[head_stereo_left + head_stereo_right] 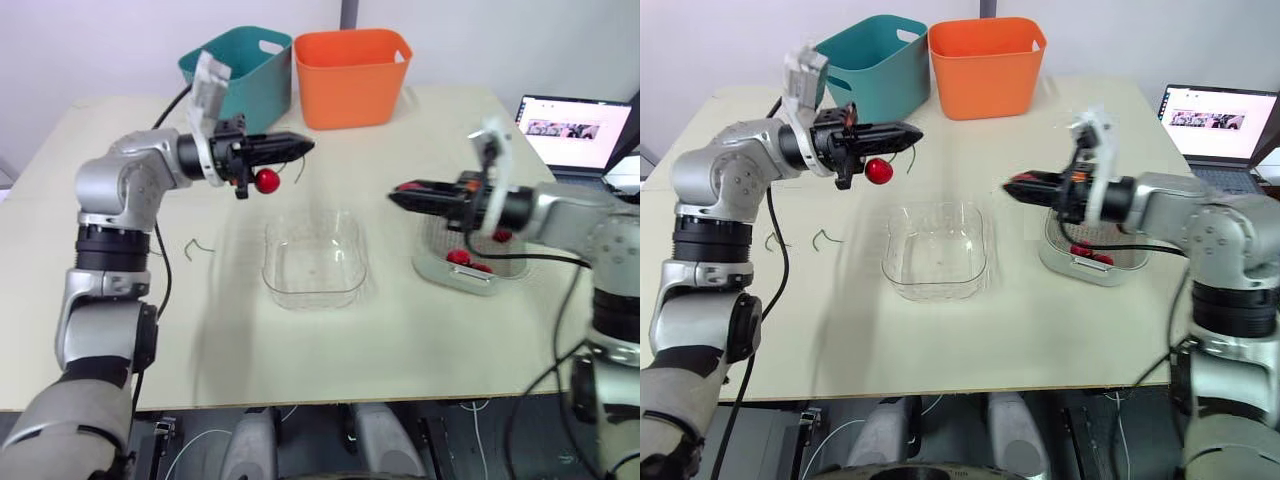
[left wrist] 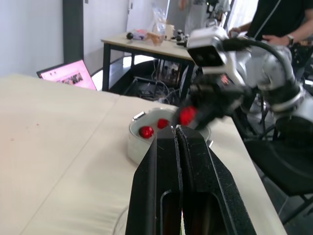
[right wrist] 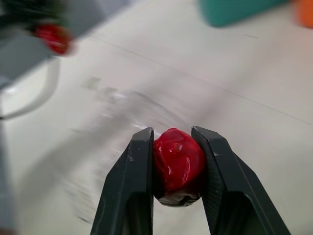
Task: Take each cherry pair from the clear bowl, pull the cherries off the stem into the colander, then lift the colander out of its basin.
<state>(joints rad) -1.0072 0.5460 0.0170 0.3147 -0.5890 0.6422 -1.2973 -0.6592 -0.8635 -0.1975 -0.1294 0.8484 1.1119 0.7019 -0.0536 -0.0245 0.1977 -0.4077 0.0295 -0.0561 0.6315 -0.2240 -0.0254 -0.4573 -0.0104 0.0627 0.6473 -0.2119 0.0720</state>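
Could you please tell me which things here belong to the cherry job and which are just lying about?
Job: clear plastic bowl; pale colander in its basin; red cherry in the right gripper; second red cherry hanging by its stem from the left gripper.
Lying about: teal plastic bin; orange plastic bin; open laptop; loose green stems.

The clear bowl (image 1: 280, 285) stands empty at the middle of the table. One red cherry (image 1: 267, 181) hangs on its green stem (image 1: 300, 170) under the left gripper (image 1: 306, 145). A second cherry (image 3: 178, 164) is pinched in the right gripper (image 3: 171, 134), just beside the colander (image 1: 431, 240), which sits in its basin (image 1: 470, 283) with a few cherries (image 1: 459, 257) inside.
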